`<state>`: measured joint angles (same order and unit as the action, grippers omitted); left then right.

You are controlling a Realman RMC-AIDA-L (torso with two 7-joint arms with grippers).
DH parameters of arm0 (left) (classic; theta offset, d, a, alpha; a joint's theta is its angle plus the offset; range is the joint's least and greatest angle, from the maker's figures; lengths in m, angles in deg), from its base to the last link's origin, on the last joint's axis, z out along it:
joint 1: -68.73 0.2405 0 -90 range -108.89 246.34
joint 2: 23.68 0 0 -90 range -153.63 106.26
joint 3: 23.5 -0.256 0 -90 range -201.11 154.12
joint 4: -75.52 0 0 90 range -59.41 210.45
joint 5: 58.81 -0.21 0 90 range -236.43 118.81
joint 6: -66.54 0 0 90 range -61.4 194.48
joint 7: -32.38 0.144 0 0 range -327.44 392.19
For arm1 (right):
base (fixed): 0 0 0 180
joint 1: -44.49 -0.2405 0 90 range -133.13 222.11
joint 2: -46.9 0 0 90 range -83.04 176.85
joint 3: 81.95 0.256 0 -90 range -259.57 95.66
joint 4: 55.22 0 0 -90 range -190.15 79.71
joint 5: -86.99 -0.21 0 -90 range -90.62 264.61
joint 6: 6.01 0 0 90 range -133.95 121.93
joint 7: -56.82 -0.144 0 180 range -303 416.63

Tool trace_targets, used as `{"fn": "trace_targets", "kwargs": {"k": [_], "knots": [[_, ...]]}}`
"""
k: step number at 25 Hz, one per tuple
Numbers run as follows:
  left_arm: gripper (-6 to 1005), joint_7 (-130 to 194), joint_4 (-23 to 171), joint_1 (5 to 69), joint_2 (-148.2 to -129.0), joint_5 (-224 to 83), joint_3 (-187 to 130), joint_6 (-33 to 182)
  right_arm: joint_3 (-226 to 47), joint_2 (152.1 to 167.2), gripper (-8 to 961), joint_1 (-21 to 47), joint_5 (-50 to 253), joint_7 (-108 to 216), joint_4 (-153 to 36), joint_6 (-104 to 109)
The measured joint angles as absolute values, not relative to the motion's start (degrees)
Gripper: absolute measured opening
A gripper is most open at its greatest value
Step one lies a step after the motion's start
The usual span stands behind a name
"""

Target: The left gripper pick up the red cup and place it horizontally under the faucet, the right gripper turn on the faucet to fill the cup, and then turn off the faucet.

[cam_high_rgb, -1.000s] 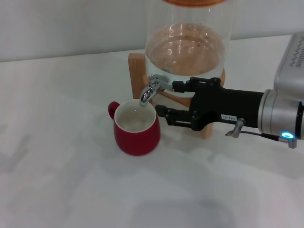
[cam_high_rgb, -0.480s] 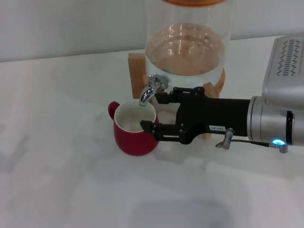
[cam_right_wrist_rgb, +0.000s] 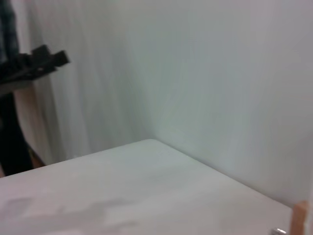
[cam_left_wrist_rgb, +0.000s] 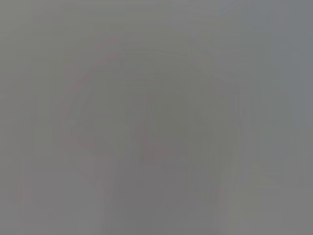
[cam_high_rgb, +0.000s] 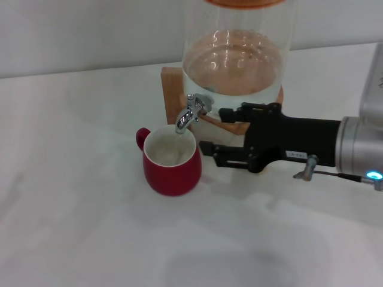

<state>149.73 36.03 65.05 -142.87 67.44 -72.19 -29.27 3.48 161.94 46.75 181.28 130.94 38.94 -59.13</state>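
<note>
The red cup [cam_high_rgb: 172, 160] stood upright under the faucet [cam_high_rgb: 191, 112]; my right tool [cam_high_rgb: 210, 130] hung spread beside it, and a careless reach could have nudged the cup aside

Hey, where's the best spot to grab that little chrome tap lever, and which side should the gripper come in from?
Grip the short lever on top of the faucet, above its down-curved spout. Probably best to come in from the robot's right, where the right gripper already is, open beside the faucet. The red cup sits right under the spout and the glass dispenser stands behind it, so those sides are blocked.
</note>
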Motion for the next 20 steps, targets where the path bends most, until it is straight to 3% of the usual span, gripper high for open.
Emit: {"fn": "trace_targets", "kwargs": {"k": [20], "knots": [[783, 158.98, 49.76, 65.93, -142.8, 67.96, -56.99, -27.31, 4.88, 161.86, 720, 46.78, 181.21, 131.08, 39.02, -59.44]]}}
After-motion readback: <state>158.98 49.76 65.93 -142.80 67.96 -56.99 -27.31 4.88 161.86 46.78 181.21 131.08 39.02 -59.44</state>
